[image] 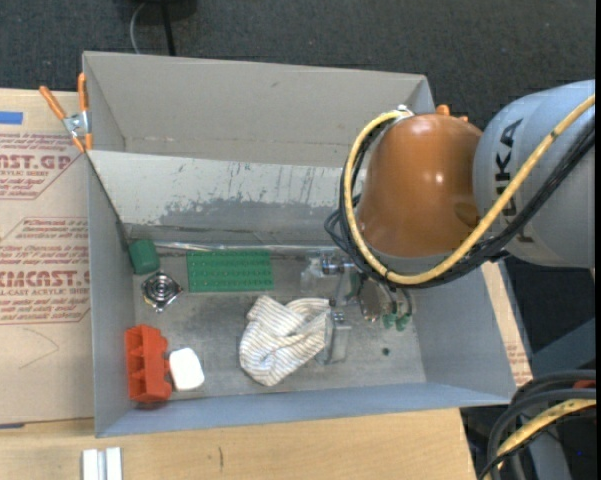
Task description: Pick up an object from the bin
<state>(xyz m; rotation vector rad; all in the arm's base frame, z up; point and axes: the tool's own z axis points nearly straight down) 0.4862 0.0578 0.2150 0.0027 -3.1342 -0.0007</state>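
**Spotter:** Where are you right now?

**Arm:** My gripper is low in the bin, right of the middle of its floor. It sits at the right-hand edge of a crumpled white cloth with tan stripes. Are my jaws apart or together? I cannot tell from here.

**Spotter:** So you've got the cloth?

**Arm:** I won't claim that. It lies on the floor toward the bin's near wall, touching me or just beside me.

**Spotter:** What can go wrong?

**Arm:** Plenty, I reckon. Cloth is soft. If I pinch only a loose fold, it may slide out on the lift, or unfurl and drag. If I close beside it, I come up with nothing. And I'm low, so pressing further risks scraping the metal floor.

**Spotter:** Any neighbours in the way?

**Arm:** The green perforated strip lies just past the cloth, toward the back wall, and a dangling corner could snag it. The shiny metal piece and green cap by the left wall are well apart from me. So are the red block and white block in the near-left corner. No threat there.
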